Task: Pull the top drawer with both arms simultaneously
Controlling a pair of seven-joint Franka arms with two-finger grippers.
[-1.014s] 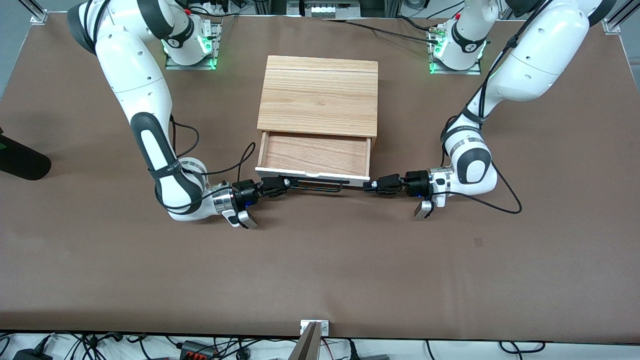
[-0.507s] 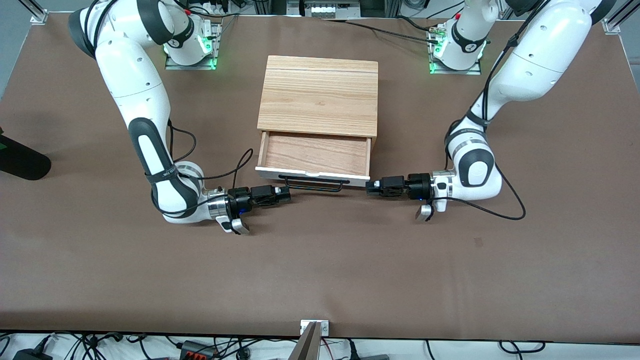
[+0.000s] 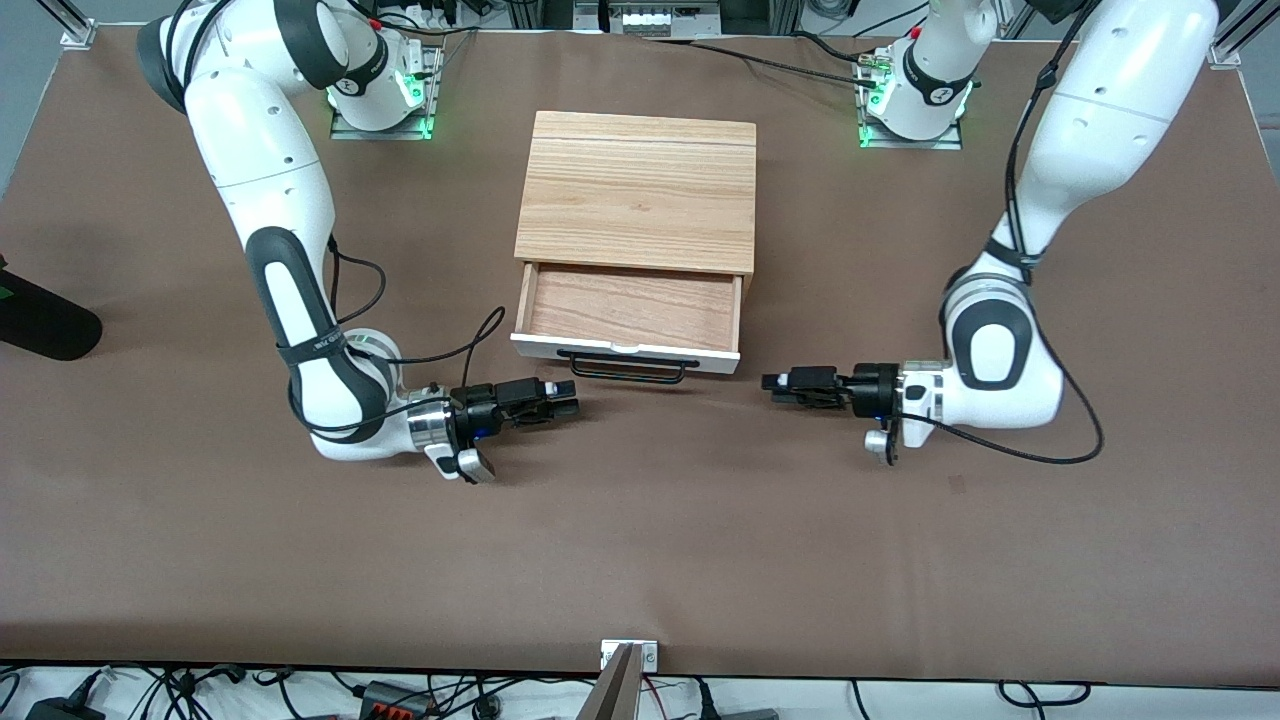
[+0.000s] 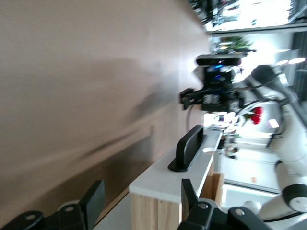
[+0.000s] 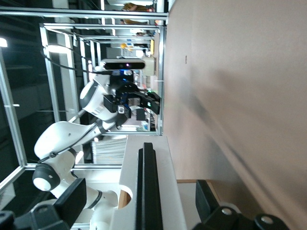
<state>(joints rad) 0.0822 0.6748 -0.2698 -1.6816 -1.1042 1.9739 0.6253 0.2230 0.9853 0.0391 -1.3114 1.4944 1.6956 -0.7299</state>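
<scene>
The top drawer (image 3: 630, 305) stands pulled out of the light-oak cabinet (image 3: 635, 190). Its reddish-brown inside shows, and its white front panel (image 3: 600, 347) carries the black bar handle (image 3: 625, 371). My right gripper (image 3: 568, 396) is open and well above the table, just off the handle's end toward the right arm's end. My left gripper (image 3: 773, 388) is open, off the panel's corner toward the left arm's end. Neither touches the drawer. The right wrist view shows the handle (image 5: 146, 187) between its open fingers (image 5: 76, 199). The left wrist view shows the panel (image 4: 177, 175) and handle (image 4: 189, 143).
A black object (image 3: 40, 322) lies at the table edge on the right arm's end. Black cables (image 3: 1040, 440) trail from both wrists onto the brown table (image 3: 640, 540). A metal bracket (image 3: 628, 655) sits at the table's edge nearest the front camera.
Both grippers have drawn away from the handle's ends, each toward its own arm's end of the table and slightly nearer the front camera. The drawer has stayed where it was.
</scene>
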